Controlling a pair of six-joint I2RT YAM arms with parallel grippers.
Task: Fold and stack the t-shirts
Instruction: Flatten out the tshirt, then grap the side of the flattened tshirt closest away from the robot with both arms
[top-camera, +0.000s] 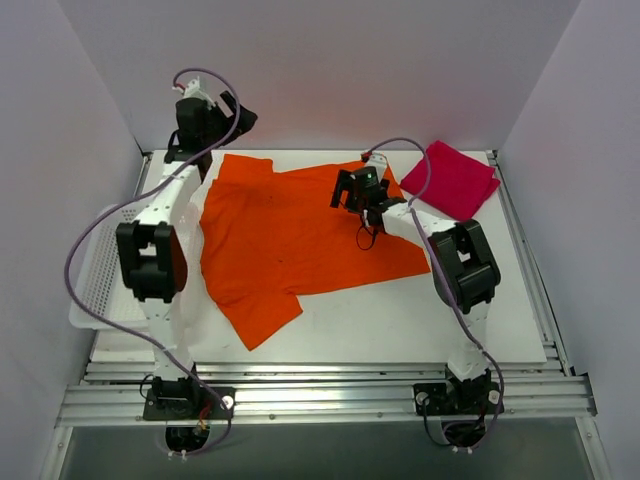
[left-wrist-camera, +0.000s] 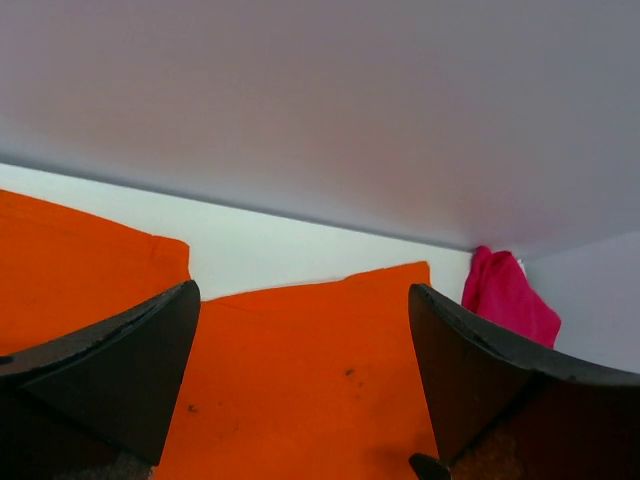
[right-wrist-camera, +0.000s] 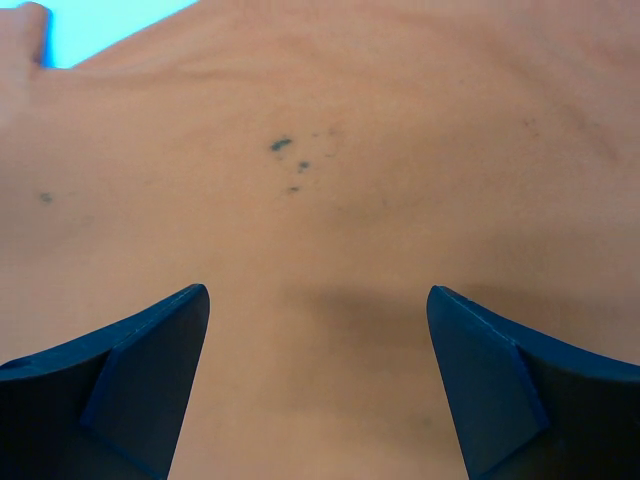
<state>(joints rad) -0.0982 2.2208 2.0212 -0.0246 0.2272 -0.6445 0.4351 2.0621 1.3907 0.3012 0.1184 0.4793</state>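
White mesh basket (top-camera: 97, 262) at left edge of white table (top-camera: 400, 320), metal rails (top-camera: 330, 398) in front

Left gripper (left-wrist-camera: 303, 300) jaws spread wide, nothing between them. Two dark fingers (left-wrist-camera: 120, 370) fill the near corners, one left, one right. Beneath and beyond them lies the orange t-shirt (left-wrist-camera: 300, 400), flat on the white table (left-wrist-camera: 270, 250). Its far edge is uneven: one stretch of cloth at left, a second raised flap nearer the middle, with a notch of bare table between. A few small dark specks (left-wrist-camera: 350, 374) on the orange cloth. Far right, the crimson-pink t-shirt (left-wrist-camera: 505, 295) sits bunched against the corner, apart from the orange one. Pale grey wall (left-wrist-camera: 320, 100) takes up the far half.
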